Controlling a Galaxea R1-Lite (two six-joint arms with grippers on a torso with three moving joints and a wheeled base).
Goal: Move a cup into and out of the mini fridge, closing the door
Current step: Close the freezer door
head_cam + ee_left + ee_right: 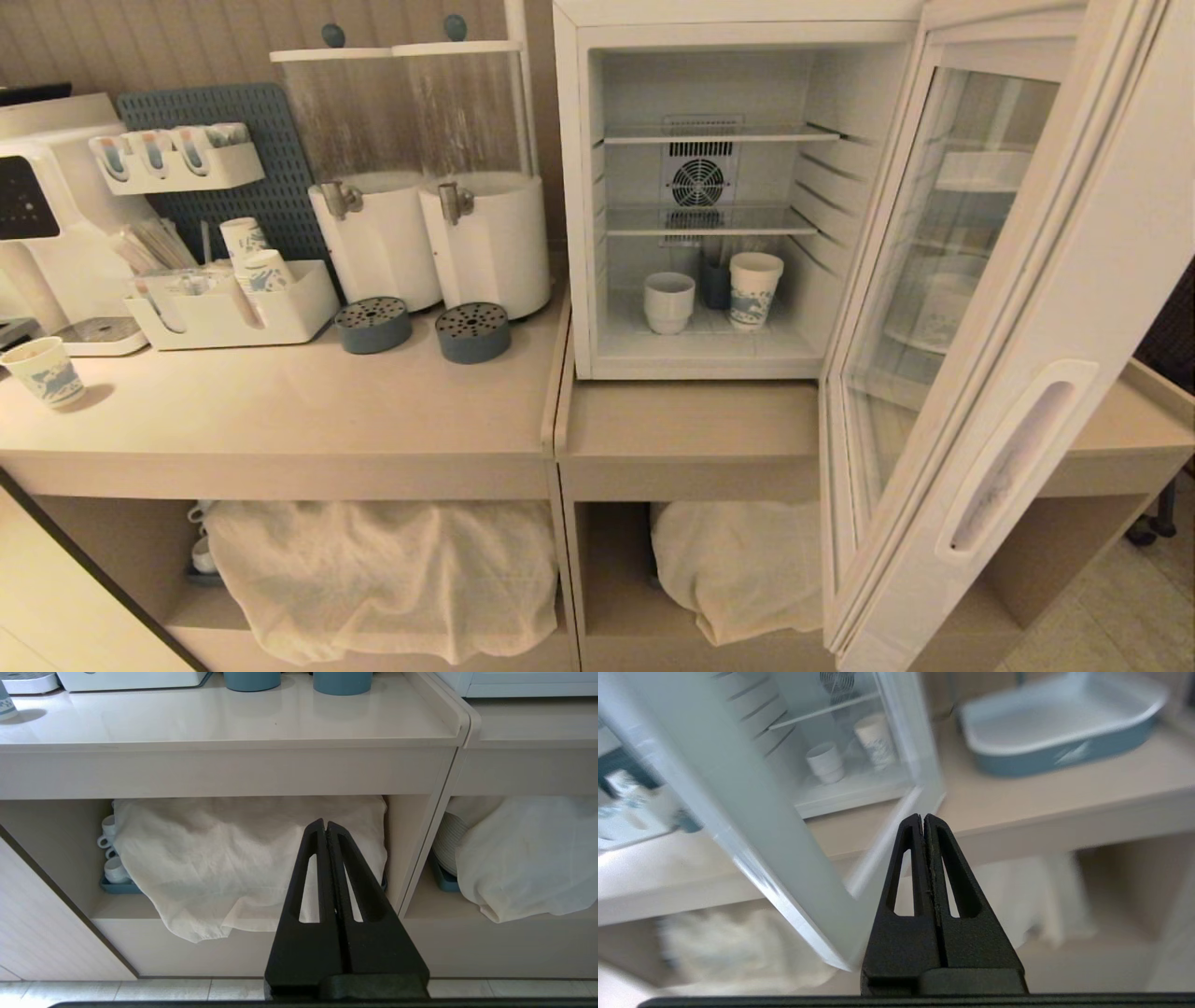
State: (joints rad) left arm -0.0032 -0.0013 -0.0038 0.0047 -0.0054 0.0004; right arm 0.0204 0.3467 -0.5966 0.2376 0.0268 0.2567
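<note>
Both sets of jaws are pressed together and pinch nothing. Neither arm shows in the head view. The left gripper (325, 823) hangs low before the counter's (280, 401) open shelf, pointing at a draped cloth (224, 858) with small white mugs (112, 858) peeking out beside it. The right gripper (923, 817) hangs in front of the mini fridge (728, 187), close to the free edge of the door (1027, 308).

That door stands swung wide open, hinged on the fridge's right side, its glass pane and long recessed handle (1013, 457) turned toward the robot. In the blurred right wrist view its pale frame crosses diagonally between the right gripper and the fridge's inside, so it seems to be the nearest thing in the way.

On the fridge's floor, below two wire shelves (709, 222) and the rear fan (698, 180), sits the cup (668, 301), upright, toward the left. Just right of it stands a taller patterned paper cup (754, 289), with a dark cup (715, 283) behind and between them. From the right gripper the cup lies well apart, beyond the door's edge and deep inside the fridge.

Left of the fridge on the counter stand two drink dispensers (429, 233), two blue drip cups (420, 329), an organiser tray (233, 313) and a lone paper cup (42, 371). A blue-sided tray (1059, 723) lies on the counter right of the fridge.
</note>
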